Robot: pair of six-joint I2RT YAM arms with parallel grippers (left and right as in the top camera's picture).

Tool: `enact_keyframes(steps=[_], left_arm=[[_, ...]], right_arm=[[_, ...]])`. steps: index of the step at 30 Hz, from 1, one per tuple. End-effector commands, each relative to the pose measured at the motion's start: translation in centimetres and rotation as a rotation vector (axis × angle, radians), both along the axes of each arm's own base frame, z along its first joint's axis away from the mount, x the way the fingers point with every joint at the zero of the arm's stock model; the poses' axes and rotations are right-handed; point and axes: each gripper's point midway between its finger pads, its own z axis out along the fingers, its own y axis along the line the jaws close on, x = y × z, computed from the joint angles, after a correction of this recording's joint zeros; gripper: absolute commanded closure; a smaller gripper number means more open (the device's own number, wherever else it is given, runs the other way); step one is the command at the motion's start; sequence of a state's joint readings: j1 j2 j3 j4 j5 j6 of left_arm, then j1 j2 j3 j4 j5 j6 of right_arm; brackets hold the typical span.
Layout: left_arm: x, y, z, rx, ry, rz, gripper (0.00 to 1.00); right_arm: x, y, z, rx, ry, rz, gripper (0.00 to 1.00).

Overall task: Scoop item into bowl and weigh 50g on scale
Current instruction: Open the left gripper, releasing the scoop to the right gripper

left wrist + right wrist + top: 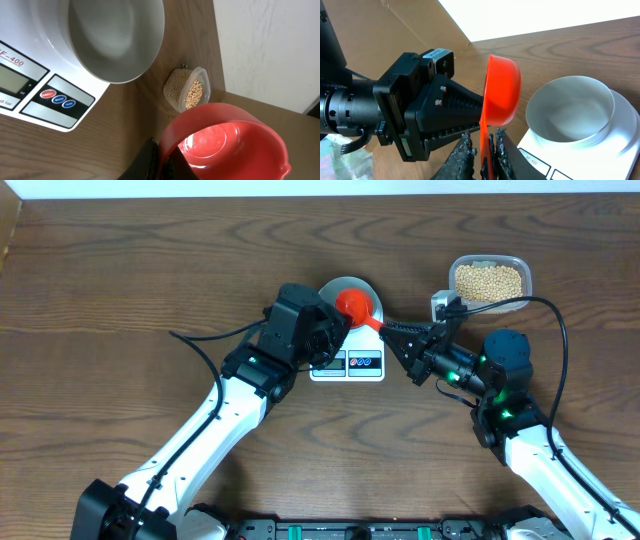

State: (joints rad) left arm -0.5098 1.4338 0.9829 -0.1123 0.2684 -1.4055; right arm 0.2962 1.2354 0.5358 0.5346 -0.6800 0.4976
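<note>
An empty red scoop hangs over the white bowl, which stands on the white scale. My left gripper is shut on the scoop's cup rim, seen up close in the left wrist view with the scoop above the table. My right gripper straddles the scoop's thin handle. One pad touches it and a small gap remains on the other side. The bowl looks empty. The beans fill a clear tub at the back right.
The clear tub stands near the table's far edge, just right of the scale. The left arm's body is close in front of my right gripper. Black cables trail from both arms.
</note>
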Motion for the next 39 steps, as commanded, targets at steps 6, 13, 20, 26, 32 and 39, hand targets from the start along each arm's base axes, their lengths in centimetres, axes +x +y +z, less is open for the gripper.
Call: enact_keyframes(steps=[6, 13, 20, 26, 32, 39], left_arm=[[-0.43, -0.12, -0.71, 0.017, 0.008, -0.027, 0.93], [-0.42, -0.12, -0.72, 0.017, 0.008, -0.027, 0.92], [-0.41, -0.11, -0.71, 0.017, 0.007, -0.027, 0.93], [-0.42, -0.12, -0.72, 0.017, 0.008, -0.027, 0.93], [-0.42, -0.12, -0.72, 0.017, 0.008, -0.027, 0.93], [-0.40, -0.08, -0.72, 0.018, 0.007, -0.025, 0.92]], right_arm=[[0.11, 0.30, 0.82, 0.008, -0.016, 0.006, 0.93], [0.00, 0.37, 0.82, 0.009, -0.015, 0.014, 0.92], [-0.22, 0.51, 0.83, 0.011, -0.013, 0.029, 0.91], [-0.42, 0.63, 0.83, 0.012, -0.012, 0.043, 0.99], [-0.41, 0.62, 0.84, 0.012, -0.012, 0.042, 0.99], [-0.38, 0.59, 0.79, 0.011, -0.011, 0.040, 0.99]])
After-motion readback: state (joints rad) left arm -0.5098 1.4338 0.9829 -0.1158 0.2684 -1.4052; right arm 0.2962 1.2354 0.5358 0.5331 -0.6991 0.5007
